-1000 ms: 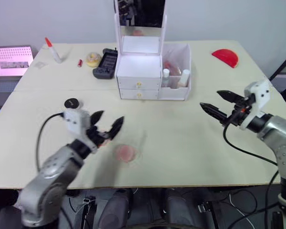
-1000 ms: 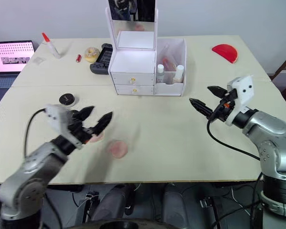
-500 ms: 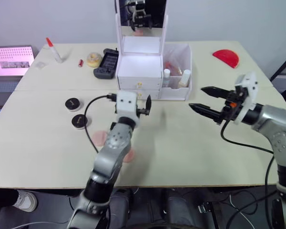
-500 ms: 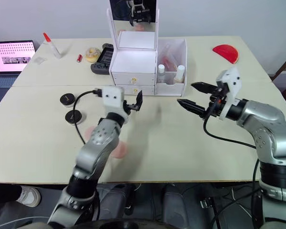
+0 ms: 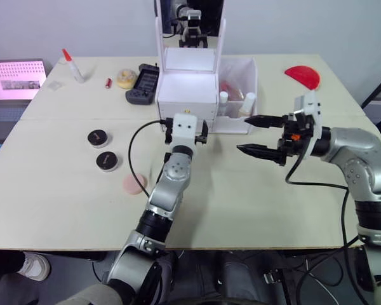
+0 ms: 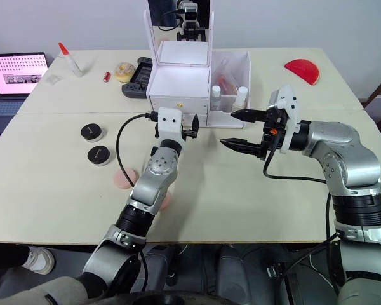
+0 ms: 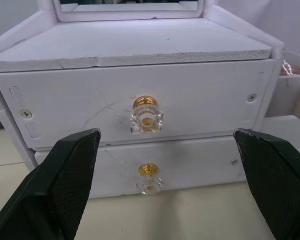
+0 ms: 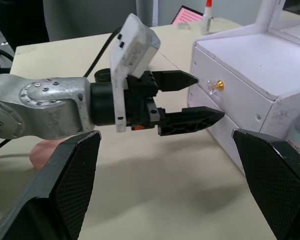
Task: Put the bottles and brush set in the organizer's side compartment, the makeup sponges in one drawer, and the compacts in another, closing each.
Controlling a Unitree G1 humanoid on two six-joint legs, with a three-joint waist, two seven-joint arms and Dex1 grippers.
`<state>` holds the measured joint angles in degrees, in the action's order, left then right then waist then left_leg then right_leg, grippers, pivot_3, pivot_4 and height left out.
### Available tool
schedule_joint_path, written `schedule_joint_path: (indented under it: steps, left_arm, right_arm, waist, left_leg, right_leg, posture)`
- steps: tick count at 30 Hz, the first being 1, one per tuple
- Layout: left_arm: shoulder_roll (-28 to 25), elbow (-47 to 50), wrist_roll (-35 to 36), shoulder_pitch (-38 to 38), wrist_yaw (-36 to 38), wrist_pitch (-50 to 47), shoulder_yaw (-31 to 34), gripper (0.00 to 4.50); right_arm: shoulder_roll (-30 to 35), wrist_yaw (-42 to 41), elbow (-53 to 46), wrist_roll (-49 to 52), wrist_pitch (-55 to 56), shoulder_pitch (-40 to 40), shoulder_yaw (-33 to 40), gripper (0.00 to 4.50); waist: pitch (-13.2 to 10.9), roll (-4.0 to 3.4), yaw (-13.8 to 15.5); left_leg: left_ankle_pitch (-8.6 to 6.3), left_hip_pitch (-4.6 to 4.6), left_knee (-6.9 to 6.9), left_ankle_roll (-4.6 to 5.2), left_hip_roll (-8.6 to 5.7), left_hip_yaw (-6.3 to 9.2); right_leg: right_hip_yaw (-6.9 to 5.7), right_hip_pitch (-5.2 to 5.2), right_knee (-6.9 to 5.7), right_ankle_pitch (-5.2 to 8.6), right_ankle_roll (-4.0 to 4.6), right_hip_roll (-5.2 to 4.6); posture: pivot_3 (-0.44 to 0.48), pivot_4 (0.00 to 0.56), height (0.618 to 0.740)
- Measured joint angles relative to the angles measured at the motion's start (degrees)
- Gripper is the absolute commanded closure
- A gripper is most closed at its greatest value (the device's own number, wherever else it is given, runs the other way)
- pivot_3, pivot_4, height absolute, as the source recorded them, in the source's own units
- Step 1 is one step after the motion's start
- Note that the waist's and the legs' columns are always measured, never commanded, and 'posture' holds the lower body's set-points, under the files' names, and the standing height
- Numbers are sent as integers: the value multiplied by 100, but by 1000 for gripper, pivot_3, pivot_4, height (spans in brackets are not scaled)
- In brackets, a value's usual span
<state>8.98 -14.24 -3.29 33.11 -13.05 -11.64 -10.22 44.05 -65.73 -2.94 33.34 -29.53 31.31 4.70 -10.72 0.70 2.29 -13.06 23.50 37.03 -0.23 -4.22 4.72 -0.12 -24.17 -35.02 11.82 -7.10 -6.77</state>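
Beige table (image 5: 254, 190) holds white organizer (image 5: 187, 95) before grey wall.

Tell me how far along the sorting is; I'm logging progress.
Done: two bottles stand in the side compartment. In hand: the left gripper, jaws open, faces the top drawer's knob; both drawers look shut. Left: the sponges and both compacts lie on the table. The right gripper hovers open, empty.
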Motion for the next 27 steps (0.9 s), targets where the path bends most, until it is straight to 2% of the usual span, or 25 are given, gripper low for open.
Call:
schedule_joint_path:
  steps: [8, 27]
  left_arm:
    - [24, -411, -73, 222, -39, 273, 198, 0]
    - [35, -769, -174, 294, -37, 500, 203, 0]
  right_arm:
    - [-51, -61, 193, -3, 158, 86, 23, 48]
    - [-417, 211, 302, -54, 622, 30, 235, 48]
  waist:
    - [0, 0, -1]
    - [0, 0, -3]
  left_leg:
    - [-1, 0, 0, -1, 0, 1]
    - [-1, 0, 0, -2, -1, 1]
  right_leg:
    - [0, -1, 0, -1, -3, -1]
    - [0, -3, -1, -4, -7, 0]
  posture:
    - [0, 150, 738]
    - [0, 150, 738]
